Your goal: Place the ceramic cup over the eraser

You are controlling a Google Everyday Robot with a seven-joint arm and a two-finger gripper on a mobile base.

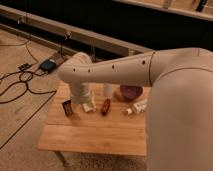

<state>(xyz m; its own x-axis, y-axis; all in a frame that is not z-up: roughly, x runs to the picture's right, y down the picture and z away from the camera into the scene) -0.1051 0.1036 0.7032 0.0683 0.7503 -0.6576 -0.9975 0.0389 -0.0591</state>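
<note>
Single arm [112, 70] reaches in from the right, crosses above the bench [95, 136], bends at an elbow and drops down on the left side. Gripper [84, 103] sits at the end of that drop, well above the bench top, between the eraser [67, 107] and the reddish-brown oblong thing [105, 106]. It is mostly hidden by the wrist, but it is part open; I cannot tell whether it is grasping anything.

Ceramic cup [107, 90] stands upright toward the far side of the bench. It is behind the arm with its top covered by it, just left of the maroon bowl [131, 92]. The cup is not over the eraser.

The eraser is near the left edge of the bench, dark with reddish markings, and seems to stand on edge. It is apart from the cup, with the gripper between them.

A pale thing [140, 106] lies in front of the bowl, on the right. Cables [20, 86] and a small dark box [48, 65] are on the floor to the left.
</note>
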